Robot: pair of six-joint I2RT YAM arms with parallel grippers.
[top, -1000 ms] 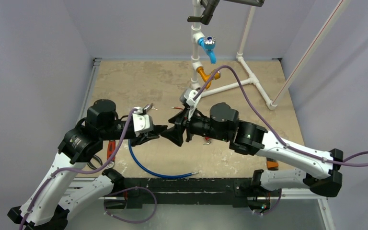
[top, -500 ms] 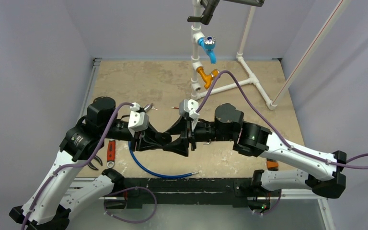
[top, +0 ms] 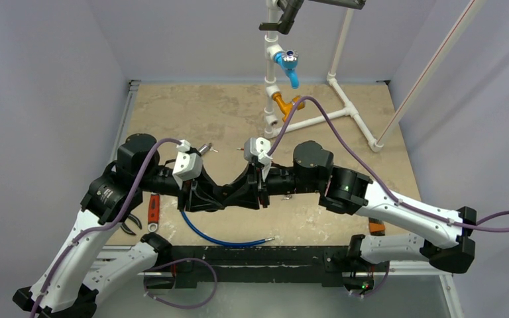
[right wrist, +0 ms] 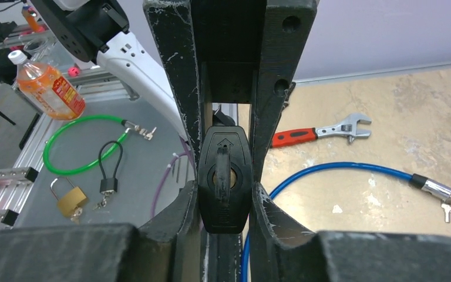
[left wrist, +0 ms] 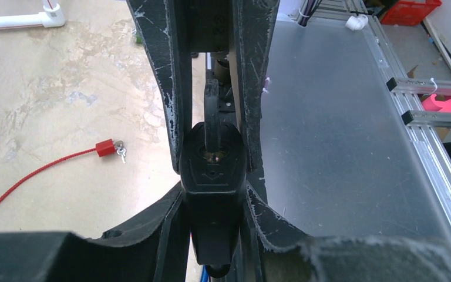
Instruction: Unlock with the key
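A beige desk between grey walls carries a blue cable near its front edge, and the two arms meet in the air just above and behind that cable. The left tool is clenched on a black lock, holding it off the surface over the cable. What looks like the key sits in the lock's brass keyhole, facing the right tool. That tool's fingers stand tight on either side, but I cannot tell whether they have the key or only the casing. That is the risk. If they bear on the casing, a wrist turn would wrench the lock round in the left grip instead of turning the key. A loose or off-axis pinch could let the key slip or bind, and the lock could drop onto the cable.
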